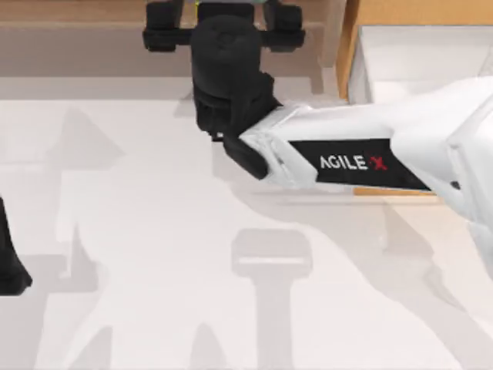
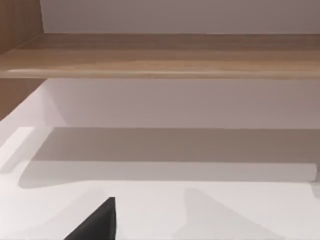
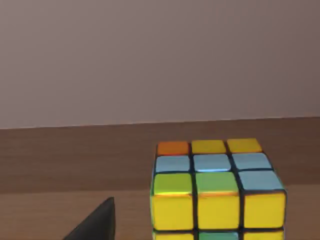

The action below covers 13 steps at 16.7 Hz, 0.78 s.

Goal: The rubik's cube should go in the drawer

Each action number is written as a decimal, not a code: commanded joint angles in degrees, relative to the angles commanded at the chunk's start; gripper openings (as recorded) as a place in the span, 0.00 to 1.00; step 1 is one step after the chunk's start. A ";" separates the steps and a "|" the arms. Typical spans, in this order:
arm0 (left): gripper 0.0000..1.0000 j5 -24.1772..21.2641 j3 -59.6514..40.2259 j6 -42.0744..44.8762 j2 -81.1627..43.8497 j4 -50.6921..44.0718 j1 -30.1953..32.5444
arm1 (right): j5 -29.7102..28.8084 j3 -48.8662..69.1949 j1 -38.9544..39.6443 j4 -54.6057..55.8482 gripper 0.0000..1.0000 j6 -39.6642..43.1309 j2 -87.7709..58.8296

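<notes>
1. The white table [image 1: 154, 254] bore a brown wooden shelf [image 1: 77, 31] along its far edge.
2. The orange-tan wooden drawer [image 1: 400, 11] with white inner walls sat at far right.
3. The right gripper [image 1: 223, 31] reached over the shelf; I cannot tell its grip.
4. The left gripper [image 1: 11, 262] sat parked at the left edge.
5. The small, mostly yellow rubik's cube [image 3: 217, 192] stood on the shelf, outside the drawer.

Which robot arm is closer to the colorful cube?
The right one. Its gripper reaches over the wooden shelf at the table's far edge, right by the cube. The left gripper is parked at the table's left edge, far from it.
</notes>
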<state>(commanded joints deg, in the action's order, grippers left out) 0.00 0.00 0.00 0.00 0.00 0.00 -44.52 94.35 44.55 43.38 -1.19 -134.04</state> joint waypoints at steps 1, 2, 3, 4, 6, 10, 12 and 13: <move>1.00 0.00 0.00 0.00 0.00 0.00 0.00 | -1.01 1.35 0.13 -0.45 1.00 0.02 -2.02; 1.00 0.00 0.00 0.00 0.00 0.00 0.00 | -1.87 2.48 0.29 -0.96 1.00 0.08 -3.65; 1.00 0.00 0.00 0.00 0.00 0.00 0.00 | -2.41 3.18 0.45 -1.48 1.00 0.18 -4.84; 1.00 0.00 0.00 0.00 0.00 0.00 0.00 | -2.73 3.57 0.58 -1.87 1.00 0.28 -5.61; 1.00 0.00 0.00 0.00 0.00 0.00 0.00 | -2.85 3.72 0.65 -2.06 1.00 0.33 -5.96; 1.00 0.00 0.00 0.00 0.00 0.00 0.00 | -2.77 3.49 0.31 -1.99 1.00 0.32 -5.84; 1.00 0.00 0.00 0.00 0.00 0.00 0.00 | -2.48 4.39 0.15 -2.54 1.00 0.33 -6.15; 1.00 0.00 0.00 0.00 0.00 0.00 0.00 | -2.14 5.64 -0.12 -3.28 1.00 0.37 -6.61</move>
<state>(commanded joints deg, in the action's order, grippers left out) 0.00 0.00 0.00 0.00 0.00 0.00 -46.66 99.99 44.43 40.09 -0.82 -140.65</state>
